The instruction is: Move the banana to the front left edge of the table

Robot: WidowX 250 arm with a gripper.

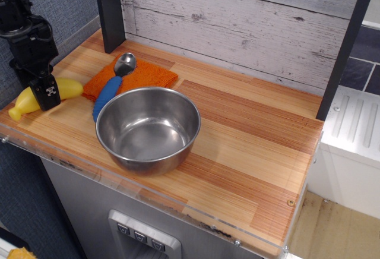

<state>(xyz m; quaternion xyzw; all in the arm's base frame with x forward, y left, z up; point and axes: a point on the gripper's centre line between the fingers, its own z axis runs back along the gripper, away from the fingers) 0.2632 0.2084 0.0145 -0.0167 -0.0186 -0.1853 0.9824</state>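
Striped wooden plank desk [237,134]: smooth yellow plastic toy banana [27,100] sitting at front left edge.
Black fingers [46,91] opening around banana; retreat remaining.

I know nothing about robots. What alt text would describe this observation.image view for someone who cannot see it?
A black robot gripper opens around a yellow toy banana low at the front left of a striped wooden table. Nearby, a steel bowl sits in front of a blue-handled spoon lying partly on an orange cloth.
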